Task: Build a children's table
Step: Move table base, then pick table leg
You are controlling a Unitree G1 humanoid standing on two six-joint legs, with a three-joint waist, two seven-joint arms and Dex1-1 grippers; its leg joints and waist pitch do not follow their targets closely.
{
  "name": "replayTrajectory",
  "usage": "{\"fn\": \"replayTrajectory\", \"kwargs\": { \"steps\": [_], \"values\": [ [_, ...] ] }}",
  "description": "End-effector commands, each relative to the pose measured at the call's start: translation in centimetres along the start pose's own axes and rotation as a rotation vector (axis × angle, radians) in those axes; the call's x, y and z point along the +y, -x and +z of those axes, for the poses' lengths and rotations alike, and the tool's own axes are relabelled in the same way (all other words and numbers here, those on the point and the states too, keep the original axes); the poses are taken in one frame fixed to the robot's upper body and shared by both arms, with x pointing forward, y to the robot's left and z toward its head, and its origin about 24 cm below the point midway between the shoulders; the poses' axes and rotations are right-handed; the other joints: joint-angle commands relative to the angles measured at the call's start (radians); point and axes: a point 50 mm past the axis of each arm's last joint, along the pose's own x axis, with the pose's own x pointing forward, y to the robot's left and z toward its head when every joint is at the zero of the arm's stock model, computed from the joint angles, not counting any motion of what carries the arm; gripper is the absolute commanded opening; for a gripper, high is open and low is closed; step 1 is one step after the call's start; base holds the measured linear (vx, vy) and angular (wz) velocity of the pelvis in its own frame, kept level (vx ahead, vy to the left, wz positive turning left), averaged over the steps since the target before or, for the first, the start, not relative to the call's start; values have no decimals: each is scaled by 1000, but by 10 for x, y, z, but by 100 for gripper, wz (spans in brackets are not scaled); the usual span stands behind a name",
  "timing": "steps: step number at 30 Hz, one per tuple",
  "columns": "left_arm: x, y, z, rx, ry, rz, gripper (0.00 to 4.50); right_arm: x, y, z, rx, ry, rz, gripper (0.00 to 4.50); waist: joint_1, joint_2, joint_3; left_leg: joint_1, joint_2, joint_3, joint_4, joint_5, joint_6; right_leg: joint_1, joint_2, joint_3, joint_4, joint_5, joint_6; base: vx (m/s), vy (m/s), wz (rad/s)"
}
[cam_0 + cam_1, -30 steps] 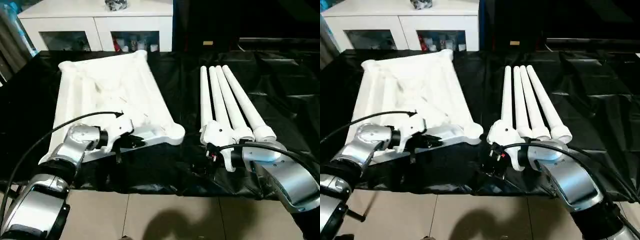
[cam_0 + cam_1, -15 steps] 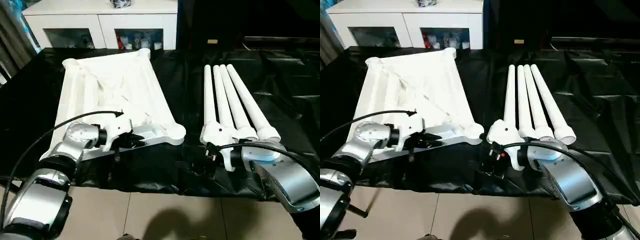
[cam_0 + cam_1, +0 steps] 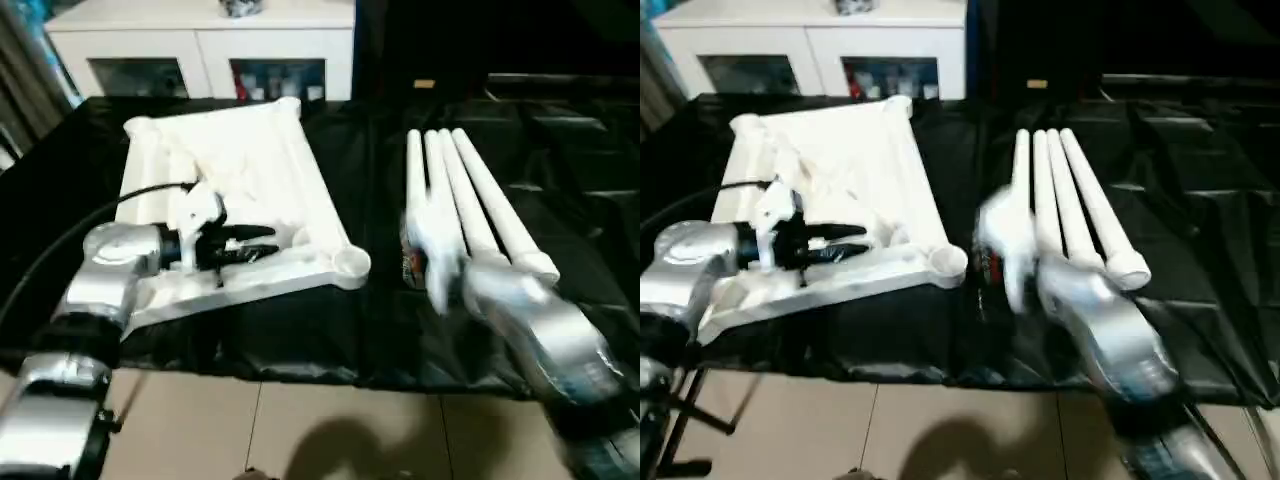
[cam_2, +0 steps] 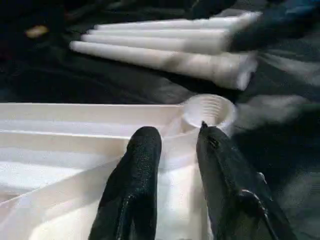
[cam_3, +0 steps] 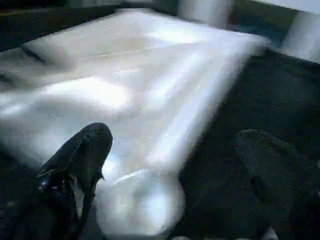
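The children's table top (image 3: pixel 240 170) lies upside down, ribs up, on the left of the black sheet. Its four white legs (image 3: pixel 470 200) lie side by side to the right. My left gripper (image 3: pixel 252 243) hovers over the top's near rim, pointing at the near right corner socket (image 3: pixel 350 263). In the left wrist view its black fingers (image 4: pixel 145 150) stand a little apart, with nothing between them, just short of that socket (image 4: pixel 209 110). My right arm (image 3: pixel 520 320) is blurred beside the legs' near ends. The right gripper (image 5: pixel 172 140) is wide open beside a corner socket (image 5: pixel 140 200).
The black-sheeted work table (image 3: pixel 560 170) runs on to the right of the legs. A white glass-door cabinet (image 3: pixel 200 50) stands behind it. Tiled floor (image 3: pixel 300 430) lies in front of its near edge. A black cable (image 3: pixel 70 240) loops from my left wrist.
My left gripper has let go of the top's near rim, parted its fingers and risen over the top. My right arm has swung towards the top's near right corner.
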Motion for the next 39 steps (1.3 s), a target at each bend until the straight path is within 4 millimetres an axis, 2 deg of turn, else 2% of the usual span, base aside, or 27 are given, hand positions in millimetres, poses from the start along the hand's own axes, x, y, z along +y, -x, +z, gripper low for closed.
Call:
{"fn": "replayTrajectory", "kwargs": {
  "steps": [1,2,3,4,6,8,9,10,12,13,15,16,17,21,25,29,30,31,32,34,36,37,38,39],
  "values": [
    [-1,2,9,12,-16,52,141,-21,-10,-14,95,-103,-208,450,2,-2,-70,16,50,-14,-78,-68,-23,51,-83,52,-65,-75,-255,0,0,0],
    [-2,2,10,12,-17,55,141,-23,-13,-15,103,-111,-228,450,-1,-7,-69,9,49,-16,-80,-54,-25,56,-83,51,-60,-52,-256,0,0,0],
    [-5,1,11,15,-18,49,141,-27,-17,-17,124,-144,-270,450,4,-3,-71,12,50,-14,-79,-50,-28,55,-83,51,-60,-40,-255,0,0,0],
    [-7,1,12,17,-19,44,171,-29,-19,-18,136,-165,-294,450,4,-7,-73,10,47,-13,-77,-24,-22,56,-80,51,-55,3,-255,0,0,0],
    [-13,-1,14,12,-4,17,177,-36,-27,-18,156,-179,-359,450,7,-9,-78,6,43,-11,-72,28,-8,59,-80,49,-47,76,-263,0,0,0],
    [-20,-2,16,21,-2,-21,182,-39,-35,-17,174,-178,-393,450,8,-13,-80,2,41,-11,-70,45,10,61,-81,48,-42,112,-271,0,0,0],
    [-22,-2,17,23,-2,-25,201,-40,-36,-17,178,-177,-402,450,11,-10,-79,5,43,-9,-70,41,12,58,-82,47,-44,107,-273,0,0,0],
    [-22,-2,17,25,-2,-26,213,-40,-37,-17,180,-177,-406,450,9,-12,-77,1,41,-8,-68,36,18,60,-79,48,-43,112,-270,0,0,0],
    [-25,-1,19,29,-1,-24,218,-42,-42,-17,188,-194,-423,450,9,-18,-78,3,42,-7,-69,28,25,60,-81,47,-43,105,-273,0,0,0],
    [-26,-1,20,34,-1,-22,230,-43,-44,-18,202,-197,-435,450,10,-15,-76,3,43,-7,-70,17,25,58,-83,47,-45,82,-275,0,0,0],
    [-26,0,21,41,-3,-20,230,-44,-46,-20,214,-199,-457,450,7,-16,-72,4,43,-6,-71,-9,18,56,-81,47,-50,38,-276,0,0,0],
    [-27,1,21,47,-5,-27,258,-44,-48,-21,224,-213,-456,450,7,-18,-73,6,44,-5,-71,-19,13,56,-81,47,-48,30,-273,0,0,0],
    [-28,2,21,57,-9,-29,263,-43,-49,-24,236,-224,-451,450,7,-16,-72,4,44,-6,-72,-22,11,56,-81,47,-48,27,-272,0,0,0],
    [-32,3,23,57,1,-69,268,-43,-50,-31,280,-248,-453,450,7,-18,-73,6,44,-6,-71,-15,8,56,-78,45,-44,51,-277,0,0,0],
    [-36,3,25,67,5,-105,268,-40,-51,-37,330,-272,-427,450,11,-22,-73,4,44,-4,-69,2,21,57,-77,44,-41,88,-289,0,0,0],
    [-38,2,27,67,4,-107,268,-39,-51,-41,379,-316,-405,450,12,-21,-71,2,45,-4,-69,-14,21,57,-77,44,-42,58,-289,0,0,0],
    [-38,2,27,66,1,-104,268,-39,-51,-41,383,-322,-405,450,11,-24,-72,2,45,-3,-69,-14,21,58,-77,44,-42,58,-289,0,0,0],
    [-38,2,27,67,-2,-101,270,-39,-51,-41,386,-331,-404,433,12,-22,-71,2,45,-4,-69,-14,20,57,-77,43,-42,51,-288,0,0,0],
    [-38,1,28,68,-4,-102,270,-39,-51,-42,392,-349,-401,433,12,-26,-72,3,46,-3,-69,-13,21,57,-77,43,-42,52,-287,0,0,0],
    [-38,1,28,69,-5,-104,271,-39,-51,-42,396,-361,-400,412,13,-25,-71,3,46,-3,-69,-20,18,56,-77,43,-43,39,-285,0,0,0],
    [-38,1,29,70,-6,-109,271,-40,-49,-43,417,-389,-400,396,12,-29,-71,3,46,-3,-69,-23,17,56,-77,44,-43,29,-282,0,0,0],
    [-37,1,29,71,-6,-111,271,-40,-49,-44,425,-398,-401,396,13,-28,-70,3,46,-3,-70,-25,15,55,-76,43,-44,23,-281,0,0,0],
    [-37,1,29,71,-6,-111,271,-40,-49,-44,426,-400,-401,377,13,-28,-70,3,46,-3,-69,-27,13,55,-77,43,-44,21,-280,0,0,0],
    [-37,0,31,71,-8,-114,271,-42,-48,-45,432,-421,-407,377,12,-34,-70,4,46,-2,-70,-30,12,54,-76,43,-45,17,-279,0,0,0]
  ]
}}
